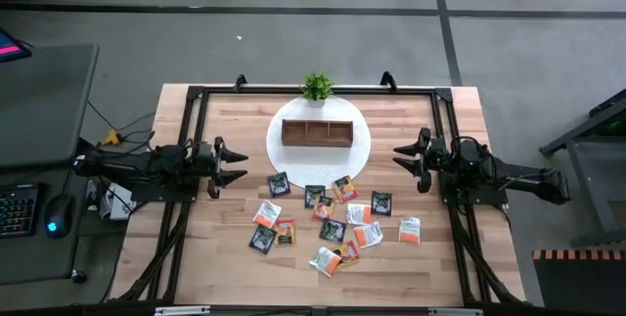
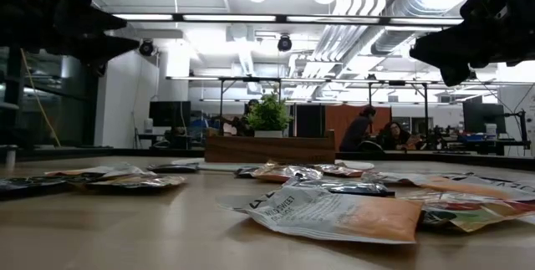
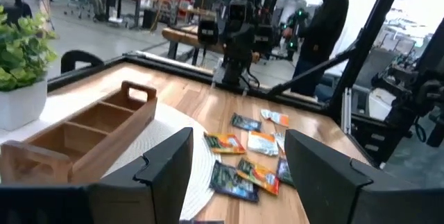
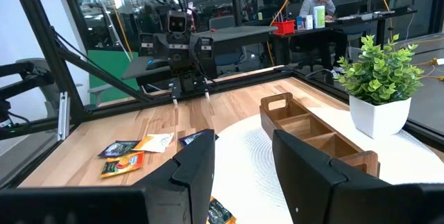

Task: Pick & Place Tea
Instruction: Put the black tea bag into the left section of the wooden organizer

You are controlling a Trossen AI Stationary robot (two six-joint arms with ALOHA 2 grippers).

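Observation:
Several small flat tea sachets (image 1: 333, 220), dark, orange and white, lie scattered flat on the wooden table's near half. In the low view they spread across the foreground (image 2: 334, 211). The brown three-compartment wooden tray (image 1: 315, 132) stands on a round white mat (image 1: 357, 155) behind them. My left gripper (image 1: 235, 164) hangs open at the table's left, above the surface and pointing level toward the middle, with nothing between its fingers (image 3: 166, 168). My right gripper (image 1: 399, 157) hangs open at the table's right, facing it, also holding nothing (image 4: 243, 161).
A small green potted plant (image 1: 315, 87) stands at the table's far edge behind the tray. A black frame (image 1: 196, 96) runs around the table top. People sit and stand in the room beyond (image 3: 326, 23). Bare wood lies near the front edge (image 1: 215, 277).

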